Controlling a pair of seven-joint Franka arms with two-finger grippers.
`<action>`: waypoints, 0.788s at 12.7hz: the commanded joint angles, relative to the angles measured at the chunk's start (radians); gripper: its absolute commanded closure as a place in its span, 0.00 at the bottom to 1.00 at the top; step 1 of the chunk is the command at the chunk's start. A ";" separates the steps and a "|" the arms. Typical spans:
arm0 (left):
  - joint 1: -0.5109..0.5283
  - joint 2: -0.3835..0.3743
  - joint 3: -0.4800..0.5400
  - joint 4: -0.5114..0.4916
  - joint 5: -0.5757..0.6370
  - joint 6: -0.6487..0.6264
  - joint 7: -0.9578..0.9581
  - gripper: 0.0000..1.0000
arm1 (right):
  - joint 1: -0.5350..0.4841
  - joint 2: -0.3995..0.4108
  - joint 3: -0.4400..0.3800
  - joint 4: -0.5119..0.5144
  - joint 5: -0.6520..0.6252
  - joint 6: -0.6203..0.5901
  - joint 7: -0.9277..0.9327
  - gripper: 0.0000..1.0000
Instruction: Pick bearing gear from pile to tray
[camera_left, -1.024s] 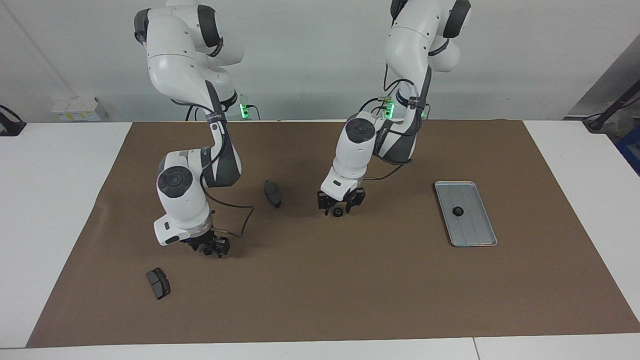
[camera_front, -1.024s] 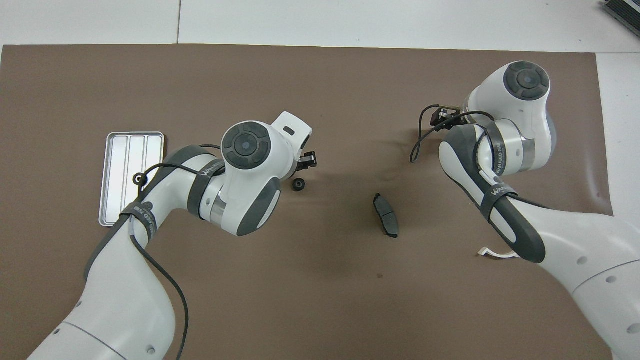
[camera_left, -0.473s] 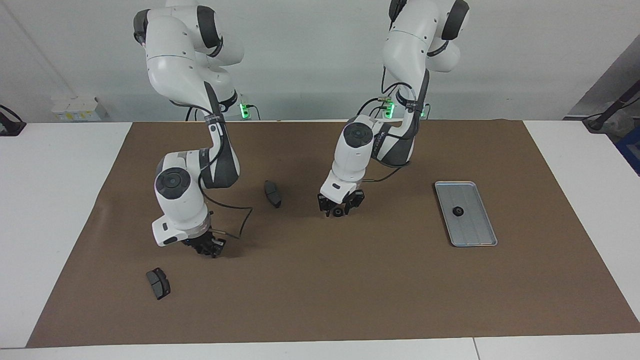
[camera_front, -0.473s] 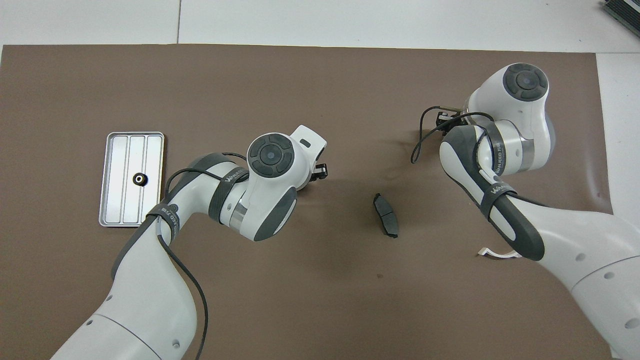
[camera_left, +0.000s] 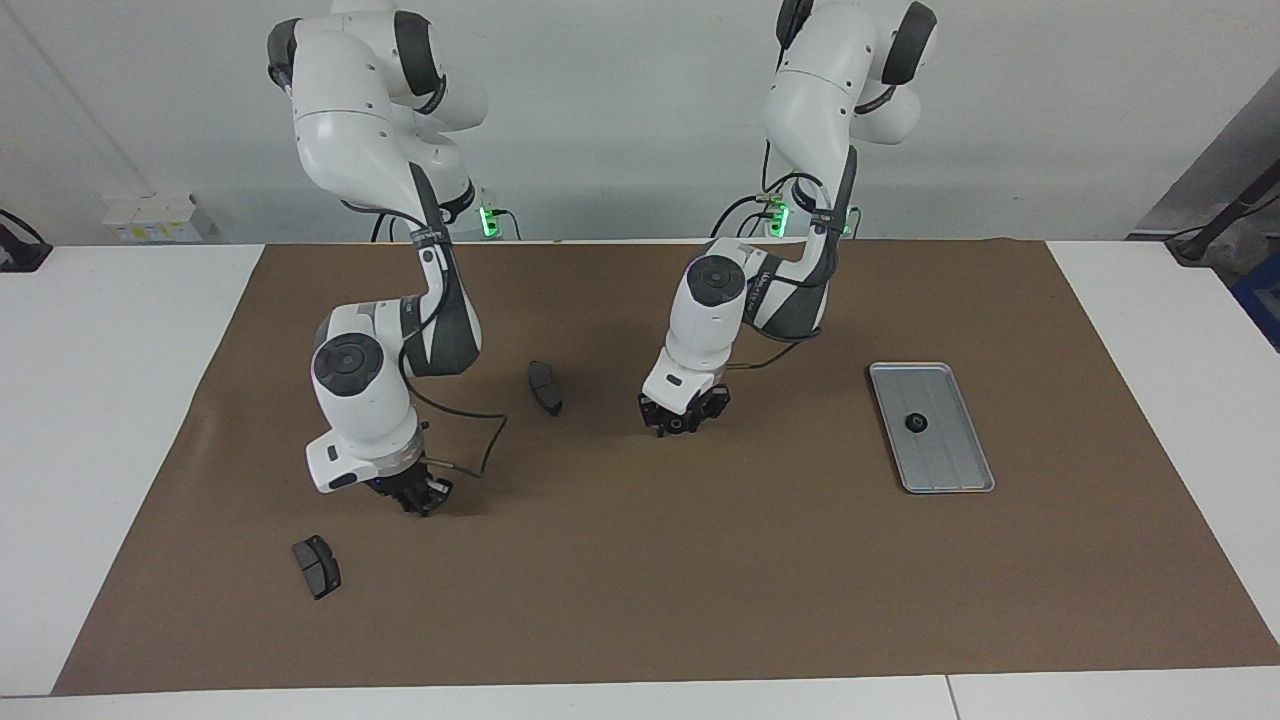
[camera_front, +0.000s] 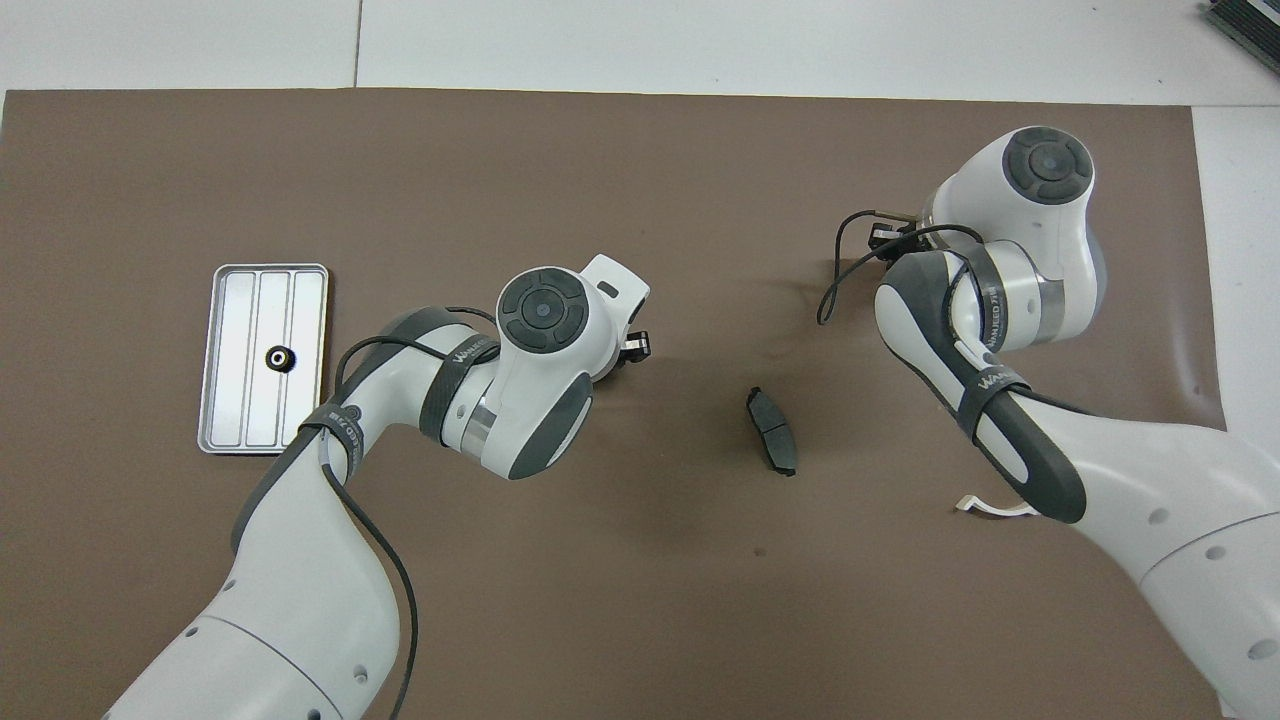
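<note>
The silver tray (camera_left: 950, 470) (camera_front: 235, 400) lies toward the left arm's end of the mat with one black bearing gear (camera_left: 915, 423) (camera_front: 278, 357) in it. My left gripper (camera_left: 682, 422) (camera_front: 630, 347) is down on the mat mid-table, set around another small black gear (camera_left: 679, 427), which the arm hides in the overhead view. My right gripper (camera_left: 417, 500) (camera_front: 885, 240) is low over the mat toward the right arm's end, shut, and I cannot see anything between its tips.
One dark brake pad (camera_left: 545, 387) (camera_front: 772, 430) lies between the two grippers. A second brake pad (camera_left: 316, 566) lies farther from the robots, near the right gripper. A white curved bracket (camera_front: 985, 507) peeks out beside the right arm.
The left gripper came down around the gear and narrowed on it. Its arm swung clear of the tray. The right gripper closed and shifted slightly.
</note>
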 joint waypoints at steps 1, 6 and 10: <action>0.001 0.001 0.003 -0.009 0.000 -0.009 0.011 0.64 | 0.001 -0.053 0.015 -0.015 -0.003 0.007 0.010 1.00; 0.008 -0.008 0.007 0.001 0.000 -0.016 0.017 0.79 | 0.042 -0.094 0.101 -0.010 0.013 -0.018 0.150 1.00; 0.121 -0.066 0.007 0.029 0.000 -0.129 0.108 0.81 | 0.175 -0.088 0.104 -0.012 0.039 -0.009 0.325 1.00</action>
